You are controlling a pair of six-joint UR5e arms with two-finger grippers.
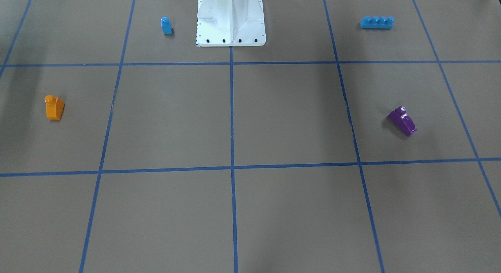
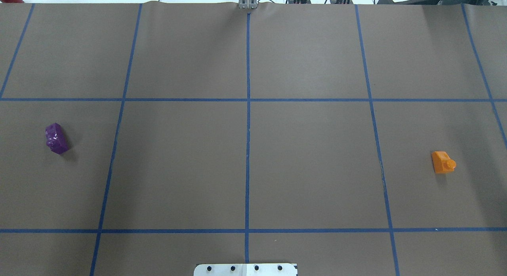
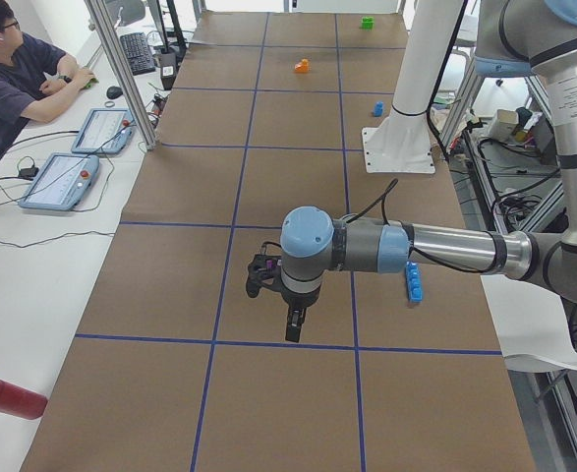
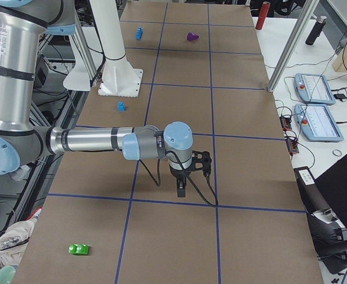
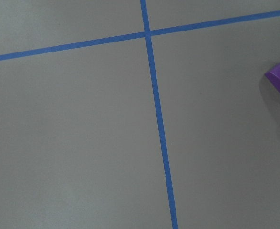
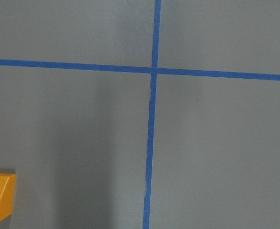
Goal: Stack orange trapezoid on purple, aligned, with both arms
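— Nearest me on the left-end camera is the left arm, stretched level above the bench, its tool pointing down.

— Fingers apart or together?

— I cannot tell; only the side cameras catch it. The same goes for the right arm and its tool, which also hangs pointing down over the bench.

— Where are the two bricks?

— I see the orange trapezoid out in front of the white pedestal, far off to its robot-right side, on the bench. The purple brick lies about as far forward of the pedestal, far off to its robot-left side. They are well apart, and neither tool touches either one.

— Anything else on there?

— One small blue brick stands near the pedestal on its robot-right side. One long blue brick lies farther from the pedestal on its robot-left side.
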